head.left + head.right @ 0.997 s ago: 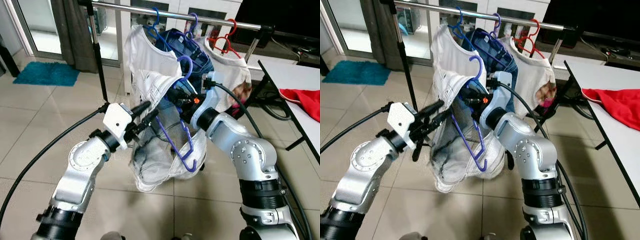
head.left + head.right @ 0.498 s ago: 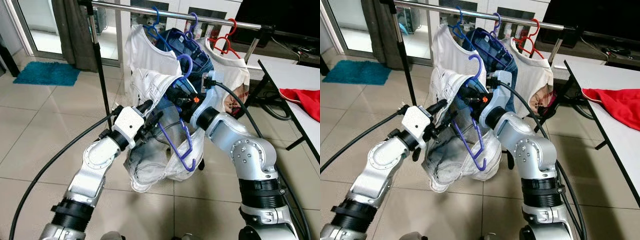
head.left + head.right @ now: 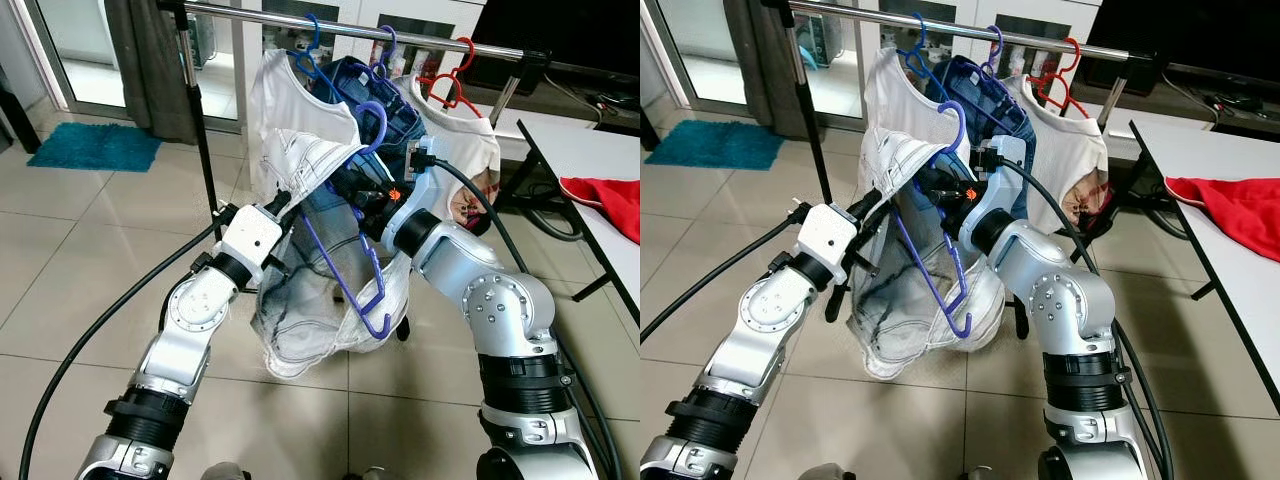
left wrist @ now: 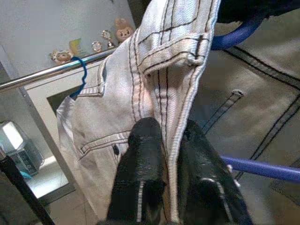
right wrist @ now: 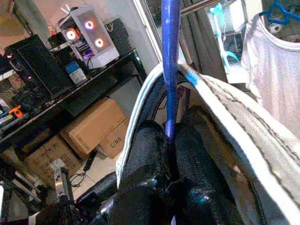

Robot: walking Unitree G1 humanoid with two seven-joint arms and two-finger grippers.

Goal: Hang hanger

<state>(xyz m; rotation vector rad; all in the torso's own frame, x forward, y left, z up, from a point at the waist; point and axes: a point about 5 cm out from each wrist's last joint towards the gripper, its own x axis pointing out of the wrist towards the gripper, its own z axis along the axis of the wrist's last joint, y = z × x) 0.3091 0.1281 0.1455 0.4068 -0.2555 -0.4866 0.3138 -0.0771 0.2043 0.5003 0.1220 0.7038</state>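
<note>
A purple hanger (image 3: 345,265) carries pale grey jeans (image 3: 300,320) and hangs below the steel rail (image 3: 350,24). Its hook (image 3: 374,122) sits in front of the garments on the rail. My right gripper (image 3: 352,192) is shut on the hanger's stem (image 5: 169,75), close under the hook. My left gripper (image 3: 283,203) is shut on the jeans' waistband (image 4: 173,89), to the left of the hanger. Both arms hold the garment up in front of the rack.
On the rail hang a white shirt on a blue hanger (image 3: 310,45), blue jeans (image 3: 385,95), and a white shirt on a red hanger (image 3: 455,70). A rack post (image 3: 195,110) stands left. A white table (image 3: 590,180) with a red cloth (image 3: 610,200) is at right.
The hanger and jeans are at about the same height as before. My left arm moved in along the waistband; the hanger's hook is still near the hung garments.
</note>
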